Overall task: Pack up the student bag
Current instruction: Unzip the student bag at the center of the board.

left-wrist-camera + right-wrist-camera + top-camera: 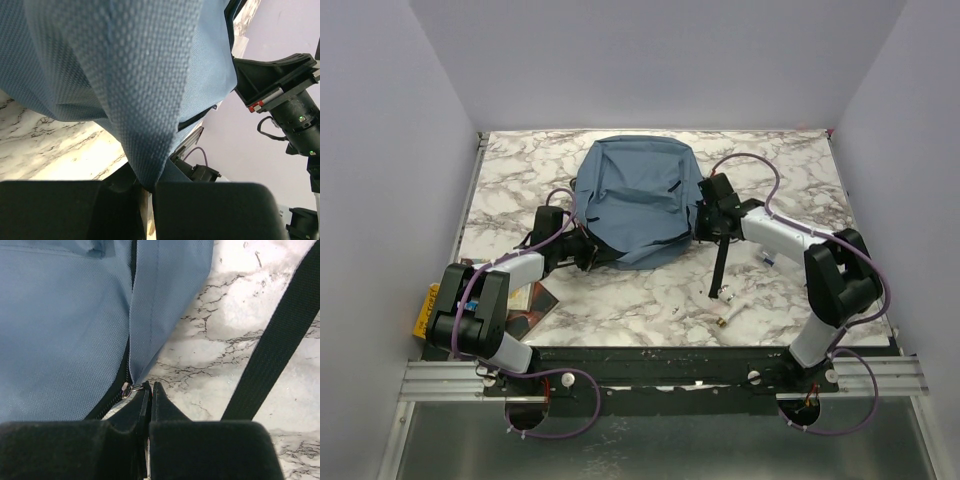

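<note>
**Bag mid-table, gripped from both sides**

The bag [638, 195] is laid centre-far on the table [620, 305]. Its long axis runs roughly near-to-far. The broad, squarer end is pointed at the back wall and the rounded, narrower end at the arm bases. A black strap [722, 262] is trailed from its right side toward the near edge.

The tabletop is white marble w/ grey veining. It is boxed in on three sides by plain pale-lilac walls [380, 120]. A metal rail is fixed along the near edge. A few small bits [725, 296] are scattered near the strap's end, too small to identify. A flat book-like item [532, 300] is partly hidden under the left arm.

The left gripper [592, 252] is set against the bag's near-left edge. In the left wrist view a fold [140, 100] of blue fabric is drawn down into the narrow gap between the fingers [210, 210] and is pinched there.

The right gripper [702, 222] is set against the bag's right side. In the right wrist view its jaws are pressed together, tips touching the fabric edge just beside the zip slider [126, 390]. Whether any tab or cloth is nipped between them cannot be told.
</note>
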Controlling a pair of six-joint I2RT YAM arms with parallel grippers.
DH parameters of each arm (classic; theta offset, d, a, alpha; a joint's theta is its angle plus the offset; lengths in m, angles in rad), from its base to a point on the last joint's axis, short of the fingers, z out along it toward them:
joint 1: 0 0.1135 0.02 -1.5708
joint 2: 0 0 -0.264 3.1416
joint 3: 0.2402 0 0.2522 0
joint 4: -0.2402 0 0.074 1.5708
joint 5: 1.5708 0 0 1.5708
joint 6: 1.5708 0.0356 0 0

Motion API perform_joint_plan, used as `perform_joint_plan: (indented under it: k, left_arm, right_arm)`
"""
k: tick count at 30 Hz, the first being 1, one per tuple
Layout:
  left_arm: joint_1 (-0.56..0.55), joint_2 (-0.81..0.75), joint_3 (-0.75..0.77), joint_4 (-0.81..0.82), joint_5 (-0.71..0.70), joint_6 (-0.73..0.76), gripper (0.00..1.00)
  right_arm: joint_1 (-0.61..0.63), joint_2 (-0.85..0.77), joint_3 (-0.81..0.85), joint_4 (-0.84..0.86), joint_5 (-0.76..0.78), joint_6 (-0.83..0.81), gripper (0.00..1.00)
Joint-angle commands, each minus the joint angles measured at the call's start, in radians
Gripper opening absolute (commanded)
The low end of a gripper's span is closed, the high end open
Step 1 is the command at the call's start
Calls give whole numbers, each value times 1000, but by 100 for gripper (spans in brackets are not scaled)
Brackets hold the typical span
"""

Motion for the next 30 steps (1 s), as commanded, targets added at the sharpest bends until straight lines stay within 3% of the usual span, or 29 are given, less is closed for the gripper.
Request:
perform_joint_plan:
  k: [1,5,13,18,21,25,30]
  left_arm:
    - [16,-8,-17,-46,7,57,0]
    - [9,-9,-13,-46,7,71,0]
    - [-12,-6,-11,-46,12,88,1]
    - [18,-111,-25,-94,-42,110,51]
    - [46,-182,19,-232,-122,175,69]
    - [85,-257,105,-419,-288,252,80]
    - [131,-257,164,-463,-395,258,80]
  right_arm:
    - [-46,22,8,-73,203,-54,2]
    - [-39,-41,2,-69,94,-147,32]
    - [89,-171,10,1,54,-251,52]
    - [106,-156,23,108,-174,-215,58]
    - [111,-115,37,192,-325,-139,59]
    - [148,-56,53,270,-404,-86,59]
    - [204,-11,37,313,-395,-99,59]
